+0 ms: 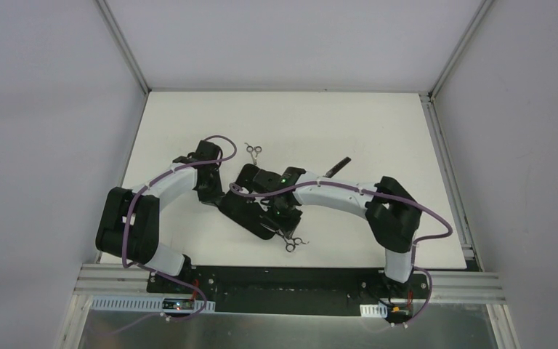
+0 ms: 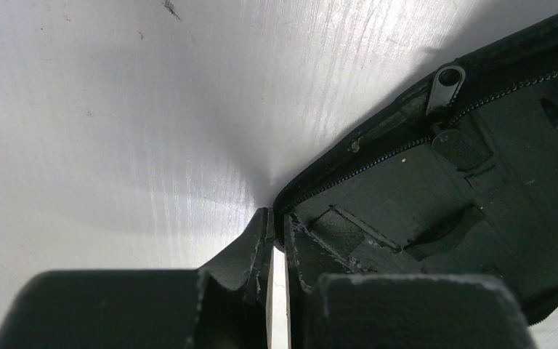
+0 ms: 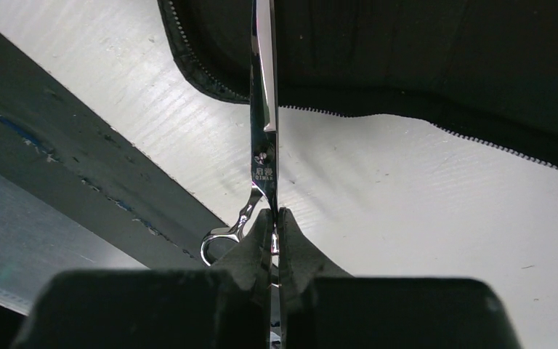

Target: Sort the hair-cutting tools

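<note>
Near silver scissors [image 3: 265, 145]: blades closed, seen flat-on in the right wrist view, tips pointing out over the zipped rim of the black zip case [image 3: 407, 58]. One ring handle shows just left of the fingers. From above, these scissors [image 1: 294, 242] sit at the near edge of the case, handles toward the near side of the tabletop [image 1: 298, 116].

Right end effector [image 3: 276, 218]: closed on the near silver scissors, clamped close to where the handles begin. Arm reaches in from the right [image 1: 285, 222].

Far silver scissors [image 1: 254, 151]: lying on the tabletop beyond the case, apart from both arms.

Thin black stick-like tool [image 1: 340, 166]: on the tabletop right of centre, angled, just beyond the right arm's forearm. Comb or razor, cannot tell.

Zip case [image 1: 247, 214]: centre of the tabletop, between the two end effectors, lying open. Left wrist view shows its inner face [image 2: 421, 189] with elastic loops and a silver zip pull [image 2: 443, 83] on the rim.

Left end effector [image 2: 277, 225]: closed to a thin slit, the case's corner rim caught between the fingertips. From above it sits at the case's left edge [image 1: 207, 195].
</note>
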Robot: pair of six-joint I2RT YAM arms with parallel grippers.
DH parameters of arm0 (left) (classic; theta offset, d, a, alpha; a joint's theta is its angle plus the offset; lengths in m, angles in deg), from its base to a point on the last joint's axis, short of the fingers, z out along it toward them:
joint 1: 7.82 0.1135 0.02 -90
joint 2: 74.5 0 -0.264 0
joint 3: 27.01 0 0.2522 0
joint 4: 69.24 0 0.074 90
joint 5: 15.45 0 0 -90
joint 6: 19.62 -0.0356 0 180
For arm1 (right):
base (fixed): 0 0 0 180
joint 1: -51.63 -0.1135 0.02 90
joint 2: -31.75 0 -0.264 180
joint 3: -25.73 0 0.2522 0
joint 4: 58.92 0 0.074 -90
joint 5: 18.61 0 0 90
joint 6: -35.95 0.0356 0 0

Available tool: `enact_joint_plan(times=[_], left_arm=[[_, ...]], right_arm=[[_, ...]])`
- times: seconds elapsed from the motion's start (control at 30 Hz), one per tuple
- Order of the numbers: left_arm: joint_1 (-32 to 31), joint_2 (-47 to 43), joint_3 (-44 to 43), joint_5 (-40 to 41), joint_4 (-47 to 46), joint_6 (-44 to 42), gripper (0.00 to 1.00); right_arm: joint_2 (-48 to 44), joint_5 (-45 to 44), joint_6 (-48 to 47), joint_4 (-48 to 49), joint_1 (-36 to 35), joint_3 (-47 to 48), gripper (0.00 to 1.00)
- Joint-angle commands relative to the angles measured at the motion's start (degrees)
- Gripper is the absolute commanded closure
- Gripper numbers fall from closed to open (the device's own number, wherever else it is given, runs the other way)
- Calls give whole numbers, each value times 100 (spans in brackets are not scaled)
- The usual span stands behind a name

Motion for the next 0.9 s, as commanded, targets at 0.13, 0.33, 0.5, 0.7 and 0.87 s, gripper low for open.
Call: enact_joint_plan(times=[0.13,0.33,0.5,0.7,0.87], left_arm=[[4,81,1,-78,-17,24,94],[-9,79,9,-166,-17,18,94],[-30,73,16,-225,-17,8,94],[-72,74,41,-283,-17,15,94],[-116,117,42,-306,-17,4,94]], right_arm=[[353,-56,-221,-272,-125,318,100],[601,-204,-332,-243,-158,699,100],[835,-366,-402,-143,-197,1032,100],[1088,-528,-416,71,-223,1268,100],[1246,-552,-462,200,-231,1446,100]])
